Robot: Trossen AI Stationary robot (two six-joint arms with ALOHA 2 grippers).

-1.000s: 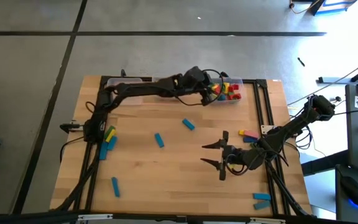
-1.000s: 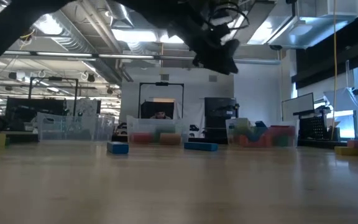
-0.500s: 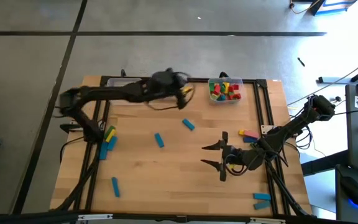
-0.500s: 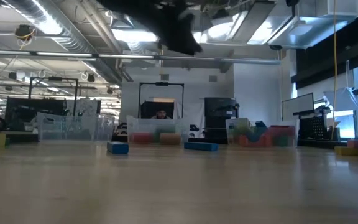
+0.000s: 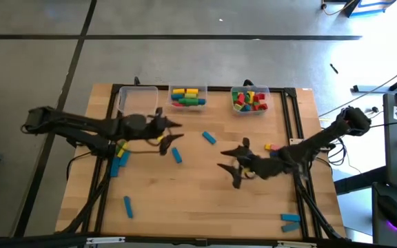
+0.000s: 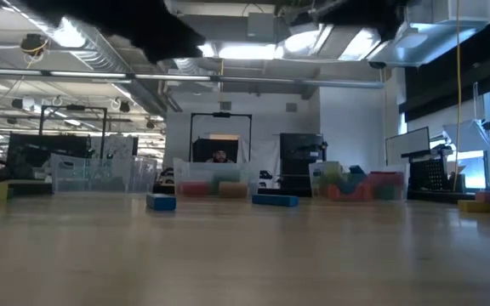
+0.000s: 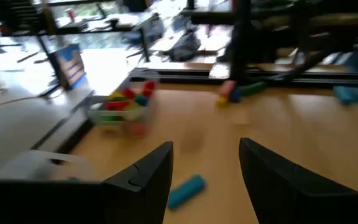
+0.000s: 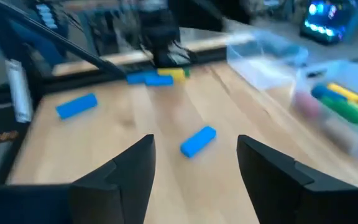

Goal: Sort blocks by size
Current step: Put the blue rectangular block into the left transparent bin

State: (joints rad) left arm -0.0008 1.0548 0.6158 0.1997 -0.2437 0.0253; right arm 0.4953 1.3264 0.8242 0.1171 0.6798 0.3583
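Several blocks (image 5: 176,155) lie loose near the wide, empty left hand (image 5: 169,135) and right hand (image 5: 231,166); two bins (image 5: 250,100) are part-filled.

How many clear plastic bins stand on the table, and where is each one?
3, in a row along the far edge: the left bin, the middle bin holding long blocks, and the right bin holding short blocks.

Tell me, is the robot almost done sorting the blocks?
Not yet. Two bins are partly filled: the middle bin holds long blocks, the right bin short ones. The left bin looks empty. Both end effectors, left and right, are open and hold nothing. Blue blocks and others are scattered on the table.
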